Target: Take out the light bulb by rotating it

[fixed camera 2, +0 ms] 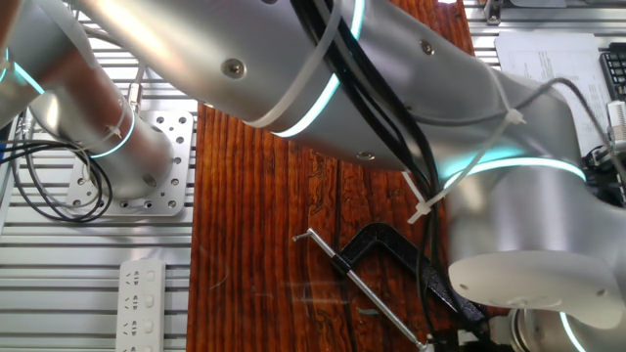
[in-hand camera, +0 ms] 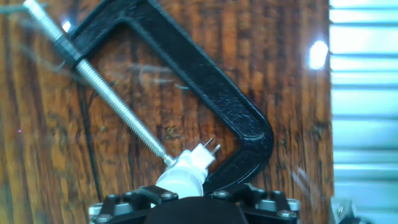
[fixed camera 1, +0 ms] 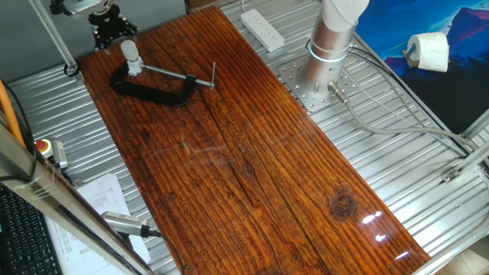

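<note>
Standing upright at the far left corner of the wooden board [fixed camera 1: 252, 168], the light bulb [fixed camera 1: 131, 55] has its long axis close to vertical in one fixed view, with the rounded white end up and its lower end seated in a white socket piece held in the black clamp [fixed camera 1: 153, 89]. The clamp lies flat on the board, its curved frame open toward the far side and its steel screw bar [fixed camera 1: 177, 75] running off to the right, ending in a short cross handle. In the hand view the camera looks almost straight down on the bulb [in-hand camera: 181, 181], so it shows as a foreshortened white rounded shape at the bottom middle, touching the tip of the screw bar [in-hand camera: 99, 84] on its left and the clamp frame [in-hand camera: 205, 81] on its right; two small metal prongs stick out from the white piece toward the upper right. The gripper [fixed camera 1: 113, 27] hangs just above and slightly behind the bulb, apart from it in one fixed view; whether its fingers are spread or closed cannot be told from any view. The other fixed view is mostly filled by the silver arm [fixed camera 2: 293, 68], with the clamp [fixed camera 2: 391, 259] partly showing beneath it and the bulb hidden.
</note>
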`<state>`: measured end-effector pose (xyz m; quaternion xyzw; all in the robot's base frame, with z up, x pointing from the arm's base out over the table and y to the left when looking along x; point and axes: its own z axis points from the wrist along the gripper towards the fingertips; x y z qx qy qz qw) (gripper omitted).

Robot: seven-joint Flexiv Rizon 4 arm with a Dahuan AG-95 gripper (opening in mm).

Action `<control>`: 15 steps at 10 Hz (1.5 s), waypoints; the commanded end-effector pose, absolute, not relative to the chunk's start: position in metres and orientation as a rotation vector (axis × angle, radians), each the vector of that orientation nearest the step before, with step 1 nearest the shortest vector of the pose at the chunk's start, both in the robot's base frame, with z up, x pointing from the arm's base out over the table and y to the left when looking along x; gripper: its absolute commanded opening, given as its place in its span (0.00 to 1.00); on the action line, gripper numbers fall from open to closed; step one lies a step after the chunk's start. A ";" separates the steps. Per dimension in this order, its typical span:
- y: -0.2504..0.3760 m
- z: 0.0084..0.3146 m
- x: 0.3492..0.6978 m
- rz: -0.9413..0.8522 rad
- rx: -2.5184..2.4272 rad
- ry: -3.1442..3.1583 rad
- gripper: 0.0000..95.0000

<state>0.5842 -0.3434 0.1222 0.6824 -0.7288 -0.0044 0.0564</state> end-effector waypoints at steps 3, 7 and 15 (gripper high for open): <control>-0.344 0.120 0.582 0.001 1.392 -2.674 0.80; -0.346 0.116 0.573 -0.030 1.140 -2.803 0.60; -0.347 0.114 0.572 0.006 0.992 -2.852 0.40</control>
